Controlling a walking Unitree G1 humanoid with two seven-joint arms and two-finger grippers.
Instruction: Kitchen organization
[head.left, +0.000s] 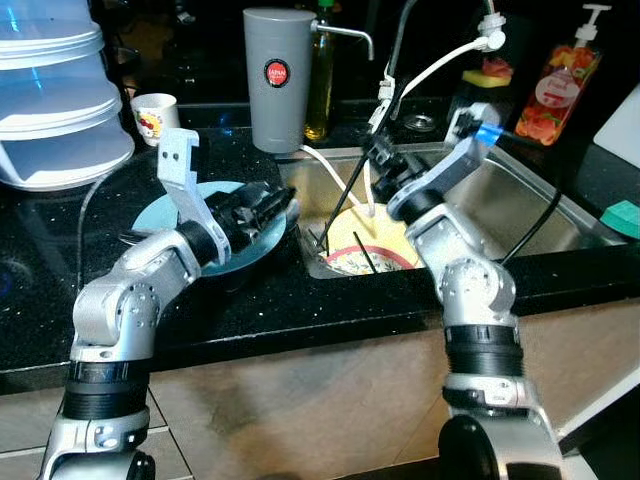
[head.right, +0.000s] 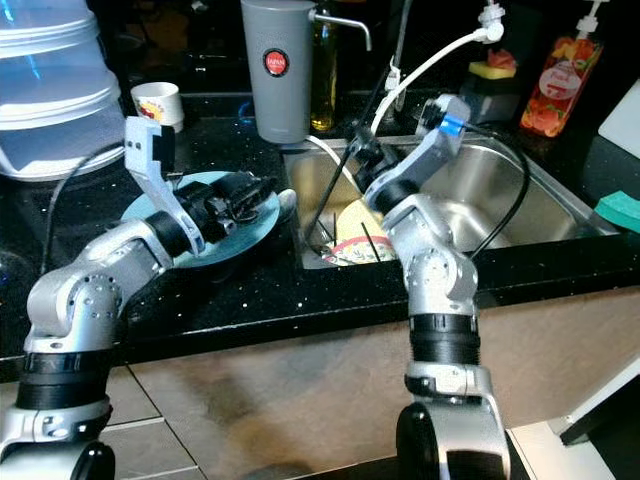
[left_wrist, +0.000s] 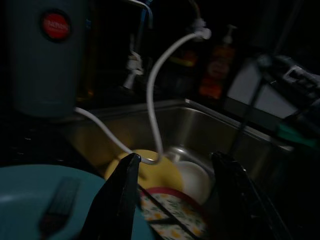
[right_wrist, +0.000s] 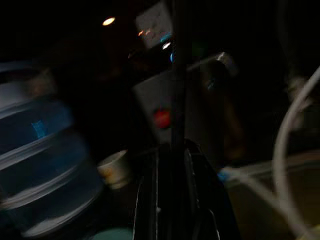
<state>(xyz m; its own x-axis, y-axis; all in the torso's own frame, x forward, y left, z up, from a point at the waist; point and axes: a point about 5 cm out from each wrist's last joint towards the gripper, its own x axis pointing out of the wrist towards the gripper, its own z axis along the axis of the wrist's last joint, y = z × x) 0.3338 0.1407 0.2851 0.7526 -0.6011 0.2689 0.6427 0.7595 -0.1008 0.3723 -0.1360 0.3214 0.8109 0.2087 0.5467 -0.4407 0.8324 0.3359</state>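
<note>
Chopsticks (head.left: 340, 205) stand pinched in our right end effector (head.left: 378, 152) above the sink (head.left: 520, 215), tips near the yellow floral plate (head.left: 365, 250). Our left end effector (head.left: 275, 205) hangs parted over the teal plate (head.left: 160, 212) on the black worktop (head.left: 300, 310).

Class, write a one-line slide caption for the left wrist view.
Open left gripper over the blue plate, facing dishes in the steel sink.
</note>
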